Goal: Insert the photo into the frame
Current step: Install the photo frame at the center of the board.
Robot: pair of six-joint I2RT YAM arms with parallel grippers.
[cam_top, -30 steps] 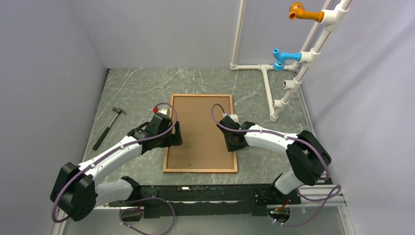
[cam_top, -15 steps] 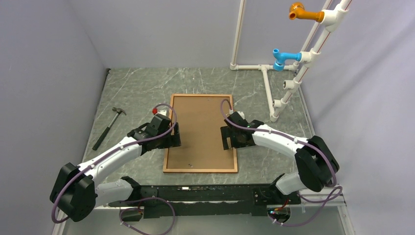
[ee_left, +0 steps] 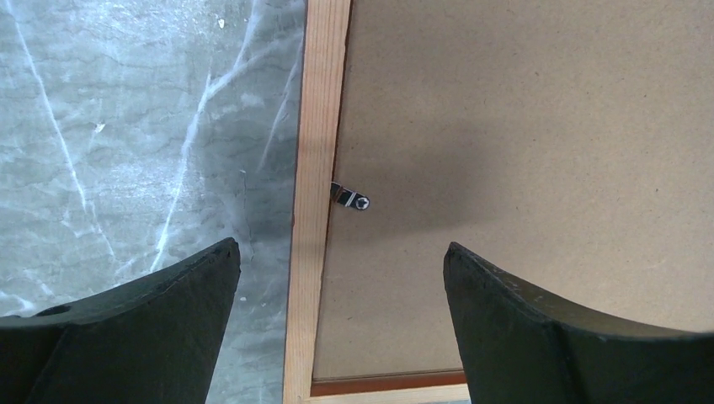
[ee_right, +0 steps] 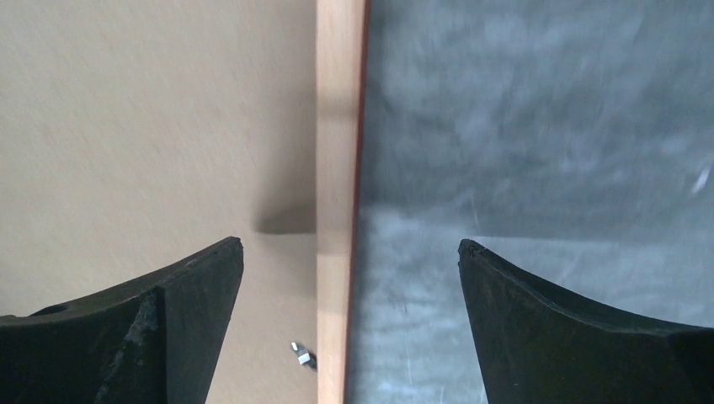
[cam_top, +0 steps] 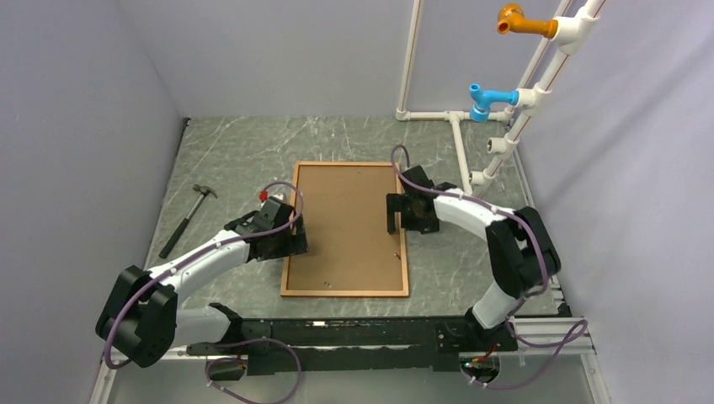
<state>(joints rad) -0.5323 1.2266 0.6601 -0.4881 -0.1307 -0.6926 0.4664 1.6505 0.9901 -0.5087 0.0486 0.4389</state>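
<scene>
The frame (cam_top: 345,292) lies face down in the middle of the table, its thin wooden rails around a plain brown backing board (cam_top: 347,223). The photo is hidden. My left gripper (cam_top: 295,244) hangs open over the frame's left rail (ee_left: 320,126), where a small metal clip (ee_left: 352,198) turns onto the board. My right gripper (cam_top: 394,215) hangs open over the right rail (ee_right: 339,101), with another clip (ee_right: 303,358) just inside it. Nothing sits between either pair of fingers.
A hammer (cam_top: 187,219) lies on the marble tabletop left of the frame. A white pipe stand (cam_top: 471,143) with a blue fitting (cam_top: 488,98) and an orange fitting (cam_top: 522,21) rises at the back right. Grey walls close in both sides.
The right gripper has opened wide and slid toward the far end along the frame's right rail. The left gripper has stayed open and shifted slightly.
</scene>
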